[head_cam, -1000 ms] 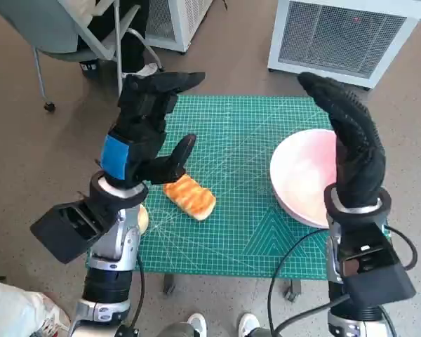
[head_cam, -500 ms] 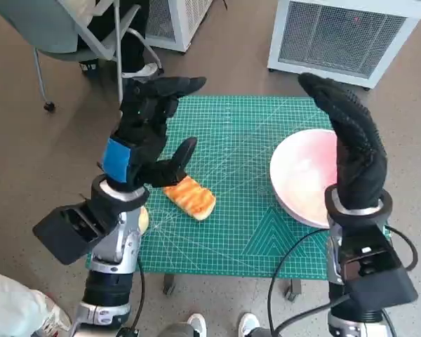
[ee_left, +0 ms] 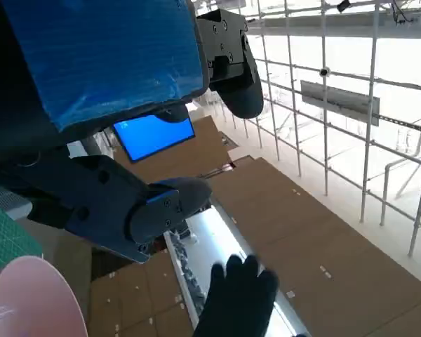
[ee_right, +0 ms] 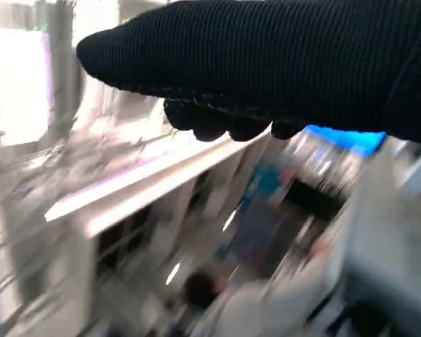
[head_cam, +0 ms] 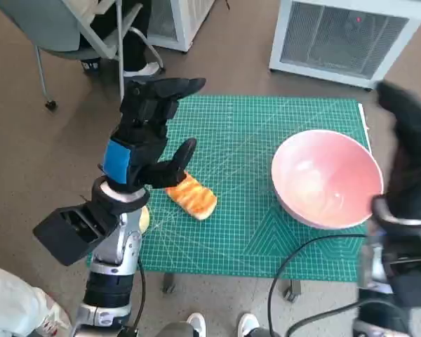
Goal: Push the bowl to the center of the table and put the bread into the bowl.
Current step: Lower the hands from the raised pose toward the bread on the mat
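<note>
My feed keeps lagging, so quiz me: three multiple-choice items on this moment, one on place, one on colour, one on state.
1. Where is the bowl?
A. near the table's right edge
B. table centre
C. on the floor

2. What colour is the mat?
A. red
B. green
C. white

3. The bread is:
A. in the bowl
B. held by the right robot hand
C. lying on the mat

Answers: 1 A, its rim reaches that edge; 2 B, a green grid mat; 3 C, it lies loose below the left robot hand.
</note>
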### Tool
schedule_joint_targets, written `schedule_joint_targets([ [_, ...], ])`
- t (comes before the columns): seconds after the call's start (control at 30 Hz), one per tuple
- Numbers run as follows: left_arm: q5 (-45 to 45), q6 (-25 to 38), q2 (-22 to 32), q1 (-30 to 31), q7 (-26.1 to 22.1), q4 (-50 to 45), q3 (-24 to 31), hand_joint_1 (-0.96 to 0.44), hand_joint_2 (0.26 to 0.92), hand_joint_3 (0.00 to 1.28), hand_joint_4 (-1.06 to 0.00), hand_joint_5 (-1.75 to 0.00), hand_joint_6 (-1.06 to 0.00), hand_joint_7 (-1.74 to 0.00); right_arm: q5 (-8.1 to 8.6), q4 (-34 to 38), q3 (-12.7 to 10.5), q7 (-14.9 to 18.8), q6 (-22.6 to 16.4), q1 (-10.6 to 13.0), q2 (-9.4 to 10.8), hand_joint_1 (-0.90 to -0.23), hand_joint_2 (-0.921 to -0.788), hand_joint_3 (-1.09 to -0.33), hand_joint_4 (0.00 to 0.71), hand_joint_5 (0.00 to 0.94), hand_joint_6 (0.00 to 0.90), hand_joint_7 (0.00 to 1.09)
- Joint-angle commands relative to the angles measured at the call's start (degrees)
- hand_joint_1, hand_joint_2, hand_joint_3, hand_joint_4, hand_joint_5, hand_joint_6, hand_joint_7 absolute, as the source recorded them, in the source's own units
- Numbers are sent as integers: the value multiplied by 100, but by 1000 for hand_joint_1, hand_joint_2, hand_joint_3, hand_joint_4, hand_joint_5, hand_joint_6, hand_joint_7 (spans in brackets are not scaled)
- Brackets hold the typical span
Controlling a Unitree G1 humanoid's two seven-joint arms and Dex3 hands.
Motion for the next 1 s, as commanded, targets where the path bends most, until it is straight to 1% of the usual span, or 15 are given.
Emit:
schedule_joint_targets([
  [0.03, 7, 7, -6, 76, 26, -91, 8, -242, 724, 771, 1, -866, 1, -1048, -159, 765, -369, -475, -71, 101, -111, -453, -921, -597, 380, 20, 77, 612],
  [0.1, 2, 2, -2, 79, 23, -88, 16, -249, 724, 770, 1, -867, 1, -1048, -261, 1172, -489, -717, -94, 64, -198, -456, -921, -605, 377, 18, 80, 608],
  [0.17, 3, -7, 2, 80, 22, -78, 27, -253, 724, 769, 1, -869, 1, -1049, -324, 1600, -571, -910, -142, 9, -299, -461, -921, -613, 375, 17, 85, 604],
  [0.27, -6, -8, 9, 76, 19, -56, 43, -255, 725, 767, 1, -870, 1, -1049, -333, 2264, -647, -1081, -174, -67, -467, -466, -921, -621, 374, 15, 91, 597],
  [0.3, -10, -5, 11, 78, 18, -55, 47, -253, 726, 767, 1, -870, 1, -1048, -327, 2465, -660, -1121, -182, -94, -519, -466, -921, -624, 376, 13, 103, 575],
  [0.4, -32, 10, 17, 78, 10, -54, 58, -250, 727, 766, 1, -870, 1, -1047, -217, 3094, -696, -1153, -139, -198, -641, -467, -921, -626, 382, 9, 134, 518],
  [0.47, -35, 13, 21, 67, 10, -40, 65, -249, 727, 766, 1, -870, 1, -1046, -131, 3488, -719, -1138, -69, -289, -690, -470, -921, -625, 386, 8, 147, 501],
  [0.5, -35, 16, 24, 67, 10, -43, 68, -249, 727, 765, 1, -870, 1, -1045, -92, 3656, -730, -1124, -37, -327, -708, -473, -921, -623, 388, 7, 163, 475],
  [0.63, -12, 13, 46, 65, 23, -49, 85, -250, 727, 763, 1, -871, 1, -1045, 72, 4243, -762, -1003, 120, -463, -740, -485, -921, -619, 387, 2, 185, 433],
  [0.77, 4, 10, 61, 69, 33, -59, 98, -250, 727, 760, 1, -873, 1, -1046, 306, 4641, -800, -714, 357, -568, -686, -479, -921, -626, 375, 0, 195, 411],
  [0.83, 27, 17, 69, 77, 49, -86, 98, -249, 727, 759, 1, -875, 1, -1047, 383, 4762, -800, -618, 453, -607, -644, -469, -921, -633, 361, 0, 198, 403],
  [1.0, 65, 34, 109, 70, 85, -109, 112, -247, 727, 755, 1, -879, 1, -1050, 542, 4963, -777, -413, 756, -720, -445, -460, -921, -644, 353, 2, 189, 392],
])
